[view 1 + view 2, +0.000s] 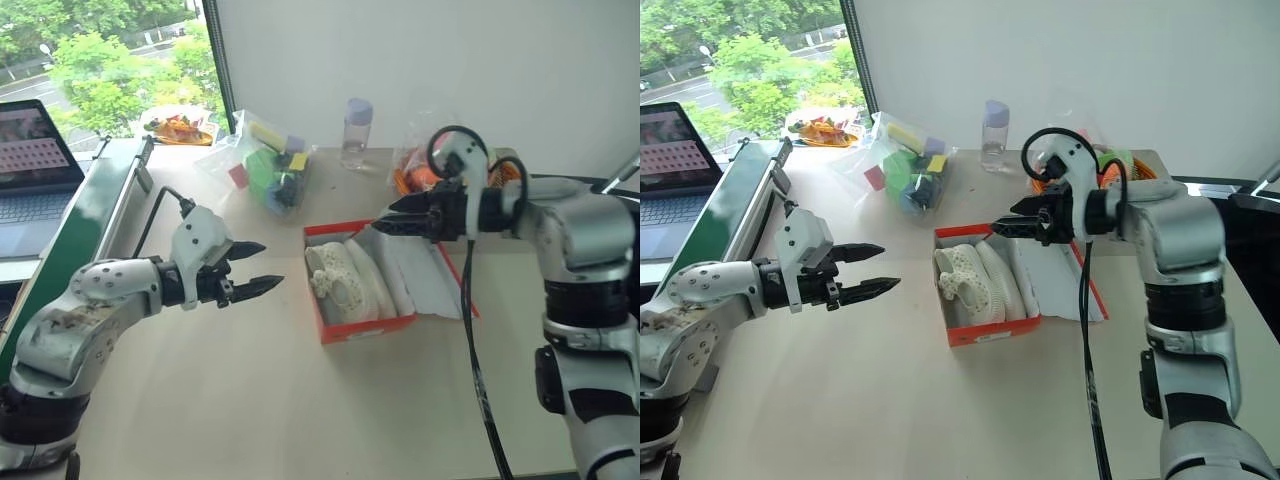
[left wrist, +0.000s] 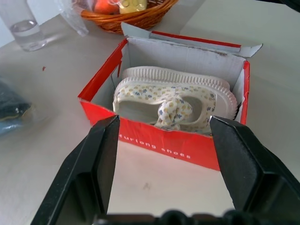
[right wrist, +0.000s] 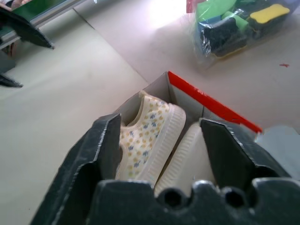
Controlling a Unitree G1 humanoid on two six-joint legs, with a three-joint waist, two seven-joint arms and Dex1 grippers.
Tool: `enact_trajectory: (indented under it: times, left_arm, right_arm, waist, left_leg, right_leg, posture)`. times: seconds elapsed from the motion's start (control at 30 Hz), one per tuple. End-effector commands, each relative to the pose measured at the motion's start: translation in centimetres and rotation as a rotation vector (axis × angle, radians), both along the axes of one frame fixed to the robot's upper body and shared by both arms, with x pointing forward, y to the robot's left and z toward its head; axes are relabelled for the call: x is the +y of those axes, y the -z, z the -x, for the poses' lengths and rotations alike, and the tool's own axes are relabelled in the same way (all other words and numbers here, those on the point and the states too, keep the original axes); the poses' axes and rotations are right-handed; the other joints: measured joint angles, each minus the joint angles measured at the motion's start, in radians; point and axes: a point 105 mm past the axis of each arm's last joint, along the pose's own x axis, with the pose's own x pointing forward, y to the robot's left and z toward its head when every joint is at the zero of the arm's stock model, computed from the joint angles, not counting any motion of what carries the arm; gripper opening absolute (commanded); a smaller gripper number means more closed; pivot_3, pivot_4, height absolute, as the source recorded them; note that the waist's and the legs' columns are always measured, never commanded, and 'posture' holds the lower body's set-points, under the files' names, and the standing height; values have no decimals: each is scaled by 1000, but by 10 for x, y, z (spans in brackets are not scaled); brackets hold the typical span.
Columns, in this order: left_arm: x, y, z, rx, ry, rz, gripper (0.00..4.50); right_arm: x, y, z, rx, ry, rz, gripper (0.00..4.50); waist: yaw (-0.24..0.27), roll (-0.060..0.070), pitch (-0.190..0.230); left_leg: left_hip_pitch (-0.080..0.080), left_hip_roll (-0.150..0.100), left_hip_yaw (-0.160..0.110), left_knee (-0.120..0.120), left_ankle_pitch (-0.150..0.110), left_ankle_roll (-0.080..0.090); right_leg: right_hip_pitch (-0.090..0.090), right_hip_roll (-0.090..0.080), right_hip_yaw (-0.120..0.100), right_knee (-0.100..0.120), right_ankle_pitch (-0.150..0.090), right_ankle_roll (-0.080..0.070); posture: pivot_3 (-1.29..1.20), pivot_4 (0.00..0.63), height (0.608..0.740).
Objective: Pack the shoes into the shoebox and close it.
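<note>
The red-orange shoebox (image 1: 365, 328) stands open in the middle of the table, its lid (image 1: 432, 278) folded flat to the right with the white inside up. Both cream speckled shoes (image 1: 345, 280) lie side by side in it, one on its side with the ribbed sole showing (image 3: 187, 154). My left gripper (image 1: 272, 264) hovers open to the left of the box, pointing at its red wall (image 2: 154, 143), with nothing between the fingers. My right gripper (image 1: 380, 226) hangs open and empty above the far right corner of the box, pointing left over the shoes.
A clear bag of coloured toys (image 1: 270, 170) and a plastic bottle (image 1: 356, 132) sit behind the box. An orange woven basket (image 1: 415, 178) stands at the back right. A laptop (image 1: 30, 170) and a green board (image 1: 95, 215) border the table's left side.
</note>
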Motion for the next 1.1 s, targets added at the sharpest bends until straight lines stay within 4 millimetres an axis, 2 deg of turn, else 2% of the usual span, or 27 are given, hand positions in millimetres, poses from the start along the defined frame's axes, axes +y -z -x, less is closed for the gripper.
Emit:
enact_trajectory:
  times: [0.03, 0.1, 0.2, 0.4, 0.5, 0.63, 0.8, 0.97, 1.1]
  left_arm:
    - [-10, -10, -5, -46, 70, 1, 3193]
    - [-16, -9, -7, -40, 111, -2, 3193]
    - [-19, -11, -12, -48, 134, -7, 3193]
    - [-22, -18, -20, -65, 156, -13, 3193]
    - [-23, -20, -24, -80, 154, -10, 3193]
    - [-23, -22, -25, -86, 155, -10, 3193]
    - [-18, -25, -23, -95, 136, -19, 3193]
    - [-16, -27, -21, -101, 121, -25, 3193]
    - [-14, -28, -19, -101, 111, -29, 3193]
  right_arm:
    - [-23, 8, 25, 30, 59, 29, 1677]
    - [-43, 26, 41, 100, 130, 53, 1021]
    - [-56, 43, 60, 168, 187, 48, 28]
    - [-75, 83, 80, 265, 336, -18, 28]
    - [-79, 108, 80, 319, 423, -102, 28]
    - [-75, 136, 71, 360, 505, -219, 28]
    - [-78, 159, 47, 360, 621, -358, 28]
    - [-81, 183, 33, 379, 708, -442, 28]
    - [-87, 198, 19, 371, 806, -586, 28]
  waist:
    - [-1, 0, 0]
    - [5, -1, 0]
    - [8, 0, 0]
    - [2, -1, 1]
    - [1, -1, 1]
    - [-5, -1, 1]
    - [-3, -1, 1]
    - [-3, -1, 1]
    - [-4, 0, 1]
  left_leg:
    - [0, 0, 0, 0, 0, 0]
    - [0, 0, 0, 1, 0, 0]
    - [0, -1, 1, 2, 0, 0]
    - [2, -1, -3, 4, 1, 1]
    - [4, -1, -2, 5, 1, 2]
    - [9, -1, -1, 5, 1, 2]
    - [10, -1, -2, 5, 1, 2]
    - [10, -1, -1, 4, 1, 2]
    - [10, -1, -2, 4, 1, 2]
  right_leg:
    - [0, 0, 1, 0, 0, 0]
    - [1, 0, 1, -1, 0, 0]
    - [1, -1, 1, -1, 0, 1]
    - [4, 1, 0, 0, 0, 2]
    - [7, 0, 1, 0, -2, 6]
    - [12, 0, 2, -1, -2, 7]
    - [13, 0, 2, -1, -2, 6]
    - [13, 0, 2, -1, -1, 6]
    - [13, 0, 2, -1, -1, 5]
  posture:
    - [0, 150, 740]
    - [0, 150, 740]
    - [0, 150, 740]
    - [0, 150, 740]
    - [0, 150, 740]
    - [0, 150, 740]
    - [0, 150, 740]
    - [0, 150, 740]
    - [0, 150, 740]
